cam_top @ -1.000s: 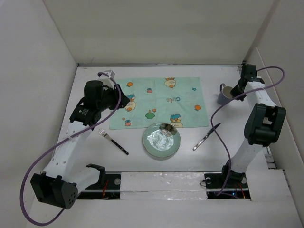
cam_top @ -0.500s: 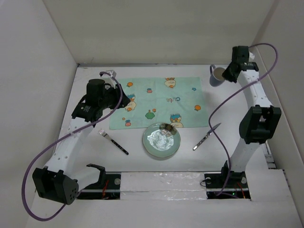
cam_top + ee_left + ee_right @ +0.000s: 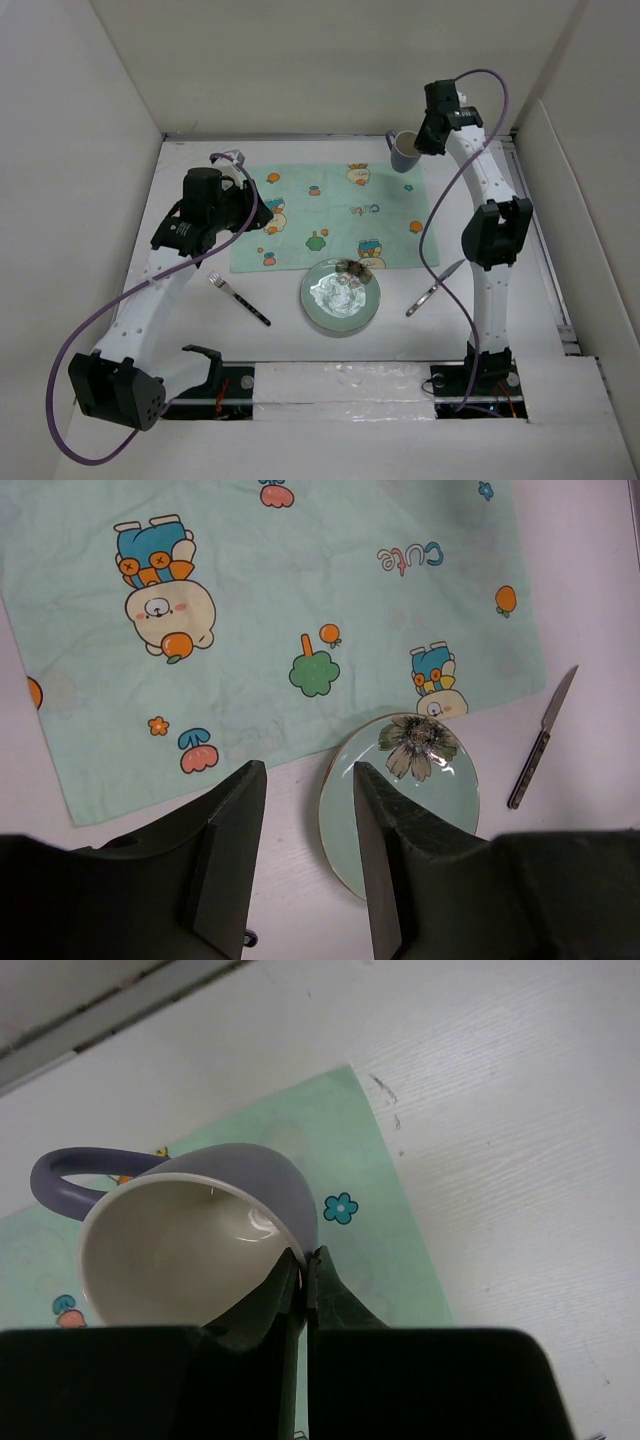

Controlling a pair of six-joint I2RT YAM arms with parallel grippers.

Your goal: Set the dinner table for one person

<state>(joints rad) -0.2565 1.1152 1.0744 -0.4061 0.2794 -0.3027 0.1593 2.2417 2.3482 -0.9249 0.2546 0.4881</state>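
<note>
Pinching the mug (image 3: 403, 152) by its rim with the right fingers (image 3: 302, 1265), shut tight, one inside the rim and one outside. Holding it up over the far right corner of the placemat (image 3: 330, 215), close to the far edge of the counter (image 3: 290, 342). Tipped a bit, going by the wrist view, with the open mouth toward the camera and the handle sticking out to the left. Hovering with the left fingers (image 3: 258, 212) over the left side of the placemat, about half open, with nothing in between. Down by the near edge of the placemat: the plate (image 3: 306, 300), just lapping over the cloth but mostly on the bare counter. Beside it on the bare counter: the fork (image 3: 238, 298) to the left and the knife (image 3: 435, 288) to the right, both lying slanted. Probably next: putting the mug down. No reaching needed, only a spot to pick. Best guess for the spot: the bare counter past the far tip of the knife, down and toward the near side from the mug's place now. Much nearer to the right arm than to the left. Needs turning upright first, mouth up and base flat, before letting go. Could roll or tip over if let go while tilted.
</note>
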